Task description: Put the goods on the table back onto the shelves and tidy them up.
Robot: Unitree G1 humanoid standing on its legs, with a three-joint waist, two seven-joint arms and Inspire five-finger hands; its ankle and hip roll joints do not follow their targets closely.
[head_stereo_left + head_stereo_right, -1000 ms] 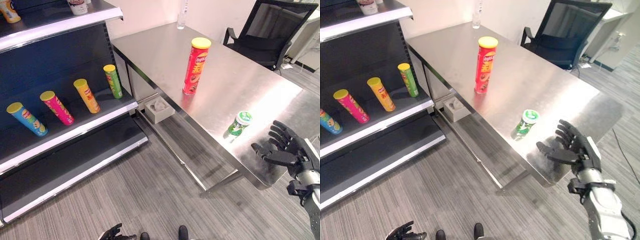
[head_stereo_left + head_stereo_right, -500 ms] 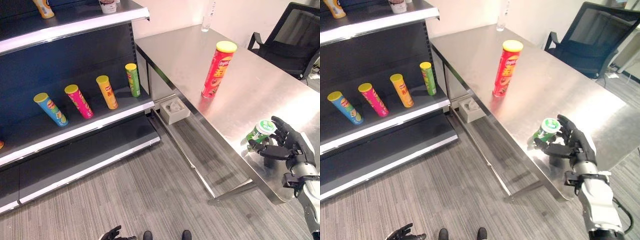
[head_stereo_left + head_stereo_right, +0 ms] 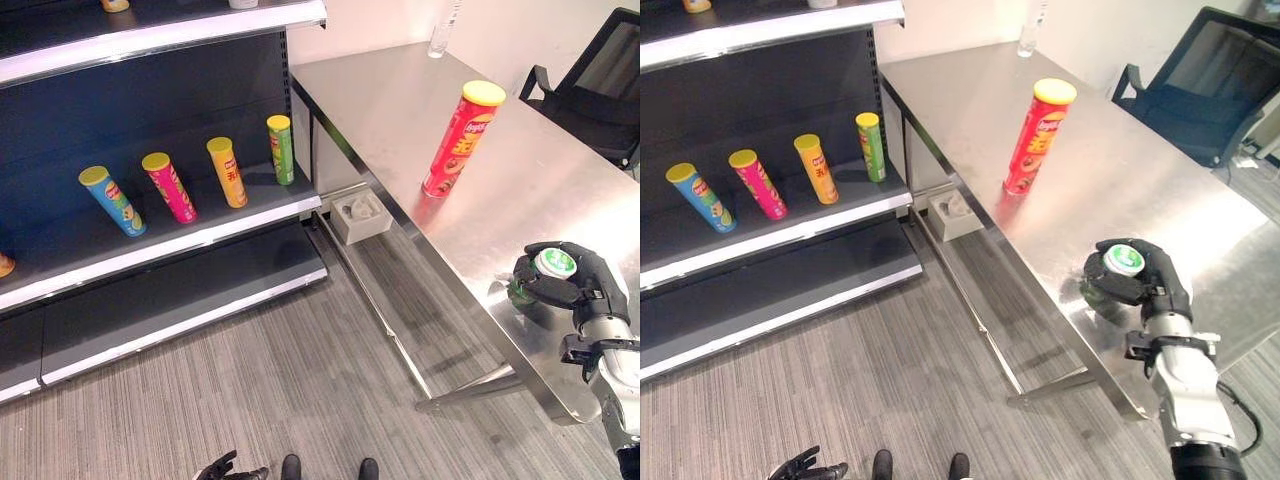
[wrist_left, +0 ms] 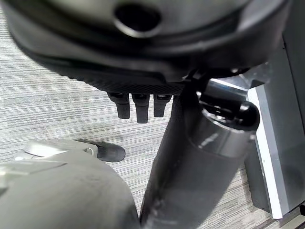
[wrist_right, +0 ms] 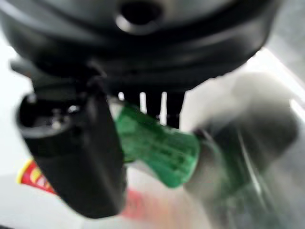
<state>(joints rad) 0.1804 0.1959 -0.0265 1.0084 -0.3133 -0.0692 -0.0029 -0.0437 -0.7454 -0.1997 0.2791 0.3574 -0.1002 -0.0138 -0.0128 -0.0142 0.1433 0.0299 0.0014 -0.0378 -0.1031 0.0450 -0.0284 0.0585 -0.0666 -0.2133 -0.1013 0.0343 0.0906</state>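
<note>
A short green can with a white lid (image 3: 551, 266) stands near the front edge of the steel table (image 3: 400, 100), and my right hand (image 3: 590, 290) is shut on it, fingers and thumb curled round its body. The right wrist view shows the green can (image 5: 157, 148) between the thumb and the fingers. A tall red crisp tube with a yellow lid (image 3: 459, 138) stands upright farther back on the table. My left hand (image 3: 222, 468) hangs low over the floor, fingers loosely curled and holding nothing.
A dark shelf unit (image 3: 160, 255) stands to the left, with several coloured crisp tubes (image 3: 226, 172) standing on its middle shelf. A clear bottle (image 3: 441, 30) stands at the table's far edge. A black office chair (image 3: 600, 80) is behind the table; a small grey box (image 3: 360, 215) lies beneath.
My right hand has closed round the green can, which now stands upright in its grasp. The camera has shifted, so the whole scene sits further right.
</note>
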